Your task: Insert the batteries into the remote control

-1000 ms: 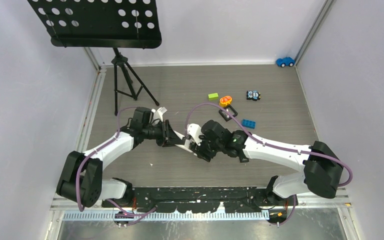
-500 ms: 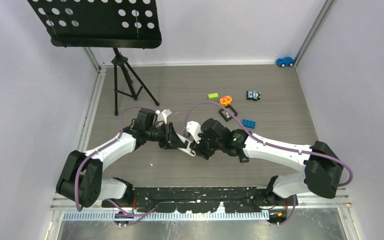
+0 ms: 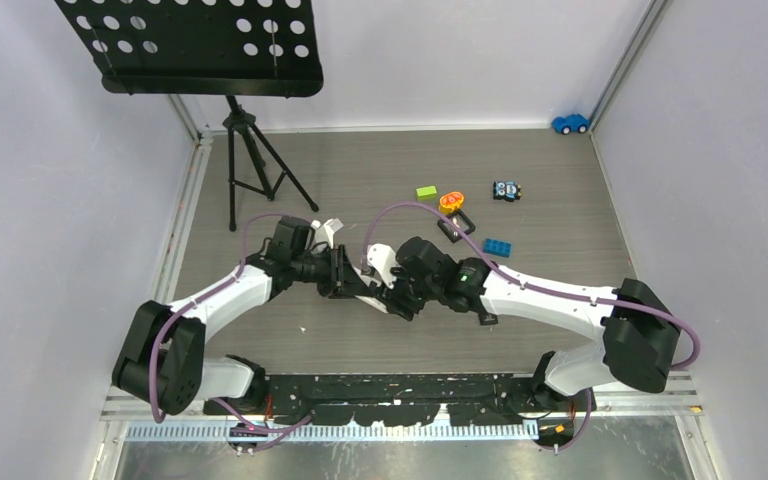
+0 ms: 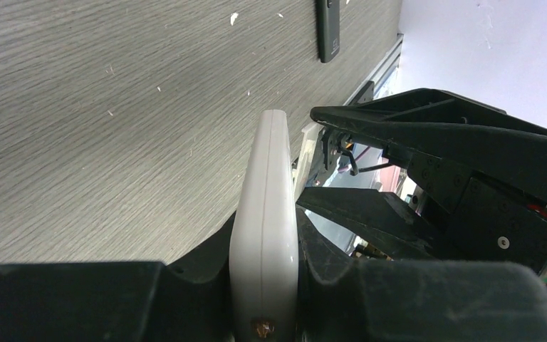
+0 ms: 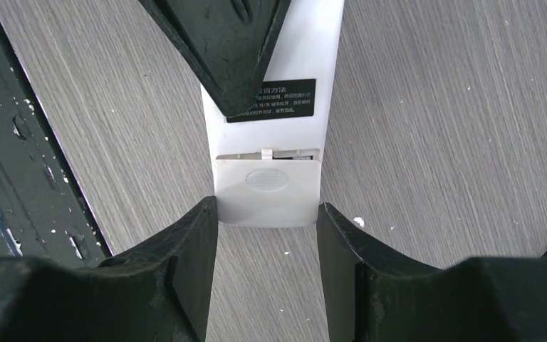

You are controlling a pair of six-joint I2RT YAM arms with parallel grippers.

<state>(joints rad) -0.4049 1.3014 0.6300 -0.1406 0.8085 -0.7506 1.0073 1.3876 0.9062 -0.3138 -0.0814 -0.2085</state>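
The white remote [image 4: 265, 214] is clamped edge-on in my left gripper [image 4: 265, 285], held low over the floor; it also shows in the top view [image 3: 371, 296]. In the right wrist view the remote's back [image 5: 271, 121] faces the camera, with its battery cover [image 5: 267, 192] not fully shut. My right gripper [image 5: 267, 214] has a fingertip against each side of that cover end. The two grippers meet at the floor's middle [image 3: 345, 280] [image 3: 396, 298]. No batteries show in any view.
A slim black remote-like bar [image 4: 327, 32] lies on the floor beyond. A green brick [image 3: 426, 191], an orange toy [image 3: 451, 201], a small robot toy [image 3: 506, 190] and a blue brick [image 3: 497, 246] lie behind. A music stand's tripod [image 3: 245, 160] stands back left; a blue car [image 3: 570, 123] sits back right.
Both grippers shifted slightly; the right gripper slid a little left along the remote toward the left gripper. The left gripper kept its hold on the remote.
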